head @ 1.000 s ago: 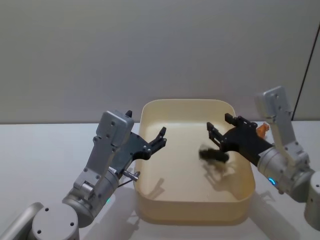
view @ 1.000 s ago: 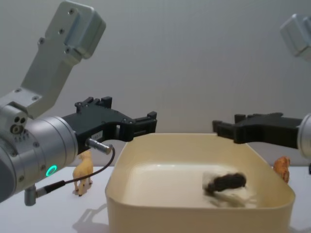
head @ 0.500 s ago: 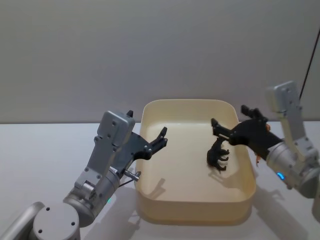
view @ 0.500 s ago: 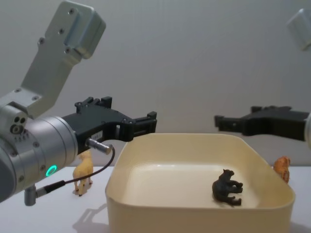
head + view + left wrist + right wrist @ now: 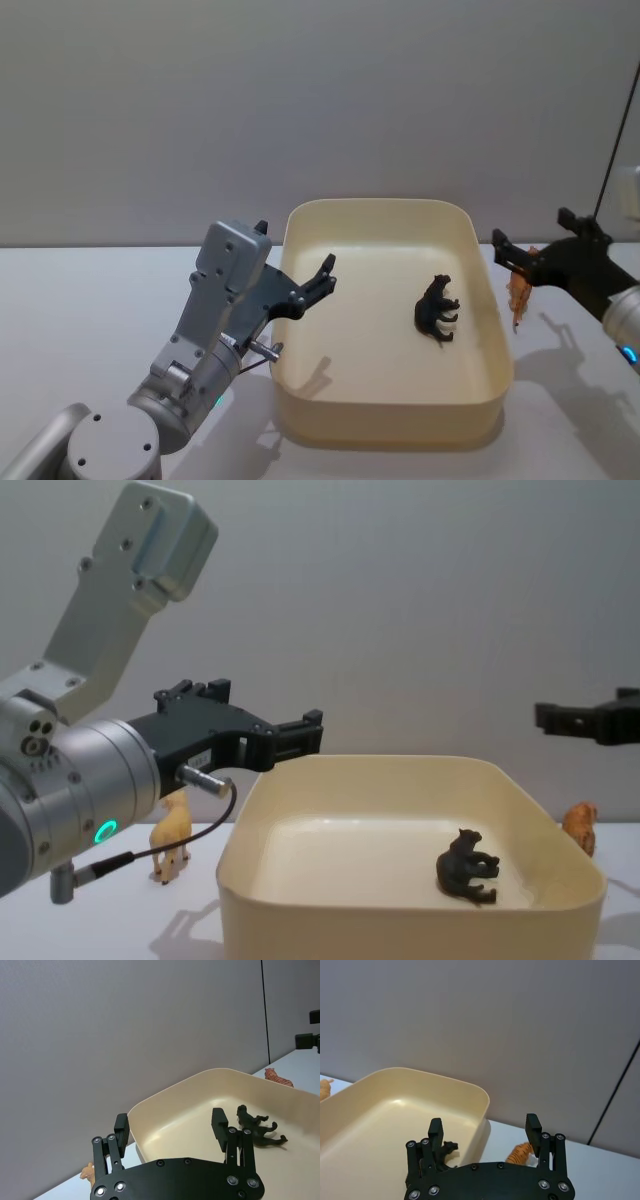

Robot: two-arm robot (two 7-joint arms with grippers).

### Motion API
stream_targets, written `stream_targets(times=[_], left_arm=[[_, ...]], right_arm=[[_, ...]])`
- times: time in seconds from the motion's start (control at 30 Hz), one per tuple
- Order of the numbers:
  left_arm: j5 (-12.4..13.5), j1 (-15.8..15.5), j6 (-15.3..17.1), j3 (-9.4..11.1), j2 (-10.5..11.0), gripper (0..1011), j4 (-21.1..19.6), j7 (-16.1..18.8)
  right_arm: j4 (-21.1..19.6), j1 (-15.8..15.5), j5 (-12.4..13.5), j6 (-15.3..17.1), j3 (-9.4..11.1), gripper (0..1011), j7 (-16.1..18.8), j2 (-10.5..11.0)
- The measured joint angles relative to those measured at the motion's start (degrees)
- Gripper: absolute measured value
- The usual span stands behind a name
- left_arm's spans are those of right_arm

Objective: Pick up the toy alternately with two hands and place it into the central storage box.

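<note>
Head view, and the black toy animal [image 5: 436, 308] is down on the floor of the central storage box [image 5: 385, 420], lying on its side toward the 3 o'clock wall, nothing touching it. Left gripper [image 5: 324, 277] hovers at the box's 9 o'clock rim, tips reaching just over the edge, and the left wrist view confirms it: fingers [image 5: 121, 1127] spread wide with nothing between them. Over at 3 o'clock, outside the box, the right gripper [image 5: 530, 232] hangs above the white table [image 5: 80, 300], clear of the wall, and the right wrist view shows its jaws parted and bare as well. Just below it an orange tiger toy [image 5: 519, 290] stands on the table, just beside the box's 3 o'clock wall. Chest view picks up one more: a tan animal figure [image 5: 172, 832] upright on the table at the box's 9 o'clock, partly behind the left arm's cable.
</note>
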Motion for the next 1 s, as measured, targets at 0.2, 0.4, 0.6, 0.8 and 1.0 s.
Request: stream_targets(times=[0.2, 0.4, 0.6, 0.8, 1.0], left_arm=[[0.0, 0.0, 0.0, 0.0, 0.0, 1001, 0.0, 0.0], [0.0, 0.0, 0.0, 0.0, 0.0, 1001, 0.0, 0.0], [0.0, 0.0, 0.0, 0.0, 0.0, 1001, 0.0, 0.0], [0.0, 0.0, 0.0, 0.0, 0.0, 1001, 0.0, 0.0], [0.0, 0.0, 0.0, 0.0, 0.0, 1001, 0.0, 0.0]], right_arm=[[-1.9, -2.2, 1.0, 2.0, 1.1, 1001, -1.0, 1.5], [-2.7, -3.7, 1.1, 3.2, 1.7, 1001, -2.1, 2.4], [-2.3, -4.2, 0.6, 3.7, 1.9, 1001, -4.0, 2.5], [-0.2, -3.5, -0.7, 3.6, 1.6, 1001, -5.7, 1.8], [3.9, -1.3, -2.8, 2.4, 0.5, 1001, -7.4, 0.0]])
